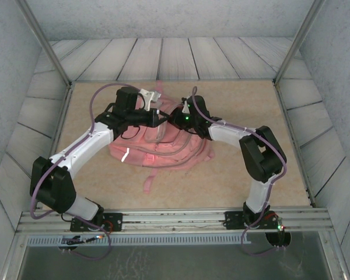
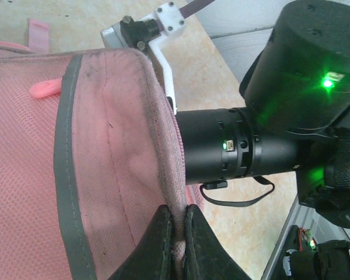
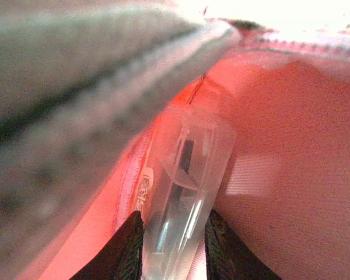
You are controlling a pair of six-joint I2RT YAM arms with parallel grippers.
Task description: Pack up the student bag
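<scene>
- The student bag is lying in the middle of the table, in front of both arm bases, with its opening facing away from them.
- The left gripper is sitting at the far rim of the bag. Its jaws are clenched on the pink fabric edge with grey trim, which is pinched between the two dark fingers.
- A pink zip pull is resting on the mesh panel of the bag, to the left of that pinched edge.
- The right arm is reaching across from the bag's right side, and its black wrist is passing just behind the rim that the left gripper is pinching.
- The right gripper is working inside the bag, under the grey-trimmed rim and among pink lining.
- Its jaws are part open around a clear plastic tube, with one finger on each side. Something dark is showing inside the tube, but what it is I cannot tell.
</scene>
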